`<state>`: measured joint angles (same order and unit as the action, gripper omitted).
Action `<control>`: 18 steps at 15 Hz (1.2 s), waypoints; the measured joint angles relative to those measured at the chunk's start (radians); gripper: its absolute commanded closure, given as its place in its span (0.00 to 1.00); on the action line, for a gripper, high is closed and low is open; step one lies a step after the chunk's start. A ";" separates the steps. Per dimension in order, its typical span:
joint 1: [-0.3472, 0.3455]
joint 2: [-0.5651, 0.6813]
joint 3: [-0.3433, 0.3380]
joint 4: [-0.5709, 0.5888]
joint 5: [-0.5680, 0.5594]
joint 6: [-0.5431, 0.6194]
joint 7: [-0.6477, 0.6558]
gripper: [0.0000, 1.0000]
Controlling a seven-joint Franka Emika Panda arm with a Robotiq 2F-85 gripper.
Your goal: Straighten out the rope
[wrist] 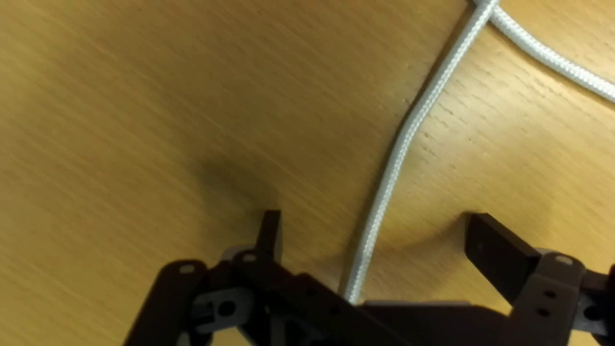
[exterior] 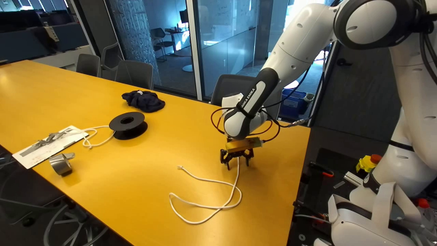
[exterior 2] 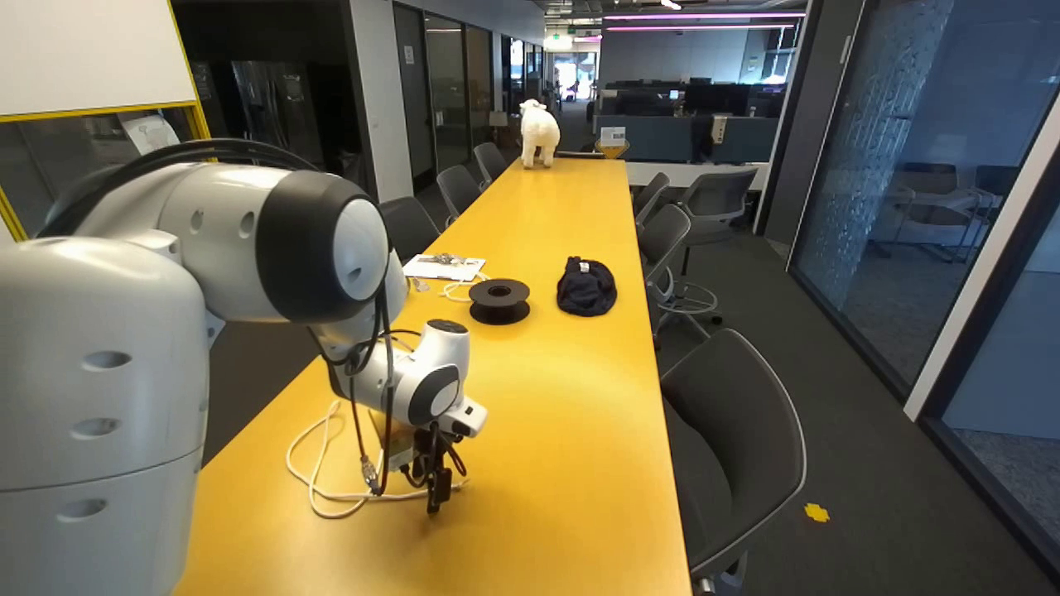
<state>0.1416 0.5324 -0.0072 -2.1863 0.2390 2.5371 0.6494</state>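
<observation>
The rope (exterior: 222, 207), a thin cream cord, lies on the table in a loop with crossings, its loose end pointing toward the table's middle. My gripper (exterior: 238, 165) hangs low over its other end, jaws spread wide. In the wrist view a stretch of rope (wrist: 384, 194) runs down between the two dark fingers of the gripper (wrist: 375, 215), touching neither, and vanishes behind the gripper body. A crossing of the cord shows at the top of that view. From the side, the rope (exterior 2: 406, 497) passes by the gripper (exterior 2: 439, 499), and a short end sticks out beyond it.
A black spool (exterior: 127, 122) with white cord beside it stands farther along the yellow table (exterior: 191, 140). Near it lie a flat white sheet (exterior: 51, 145), a silver tape roll (exterior: 60, 164) and a dark cloth (exterior: 143, 100). Chairs line the table's edge.
</observation>
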 measured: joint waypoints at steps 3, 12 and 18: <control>0.000 -0.002 0.003 0.012 0.002 0.000 -0.009 0.57; 0.000 -0.011 0.005 0.025 0.002 0.001 -0.041 1.00; 0.002 0.001 0.005 0.057 0.002 0.001 -0.054 0.97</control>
<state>0.1440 0.5336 -0.0026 -2.1289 0.2405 2.5385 0.5956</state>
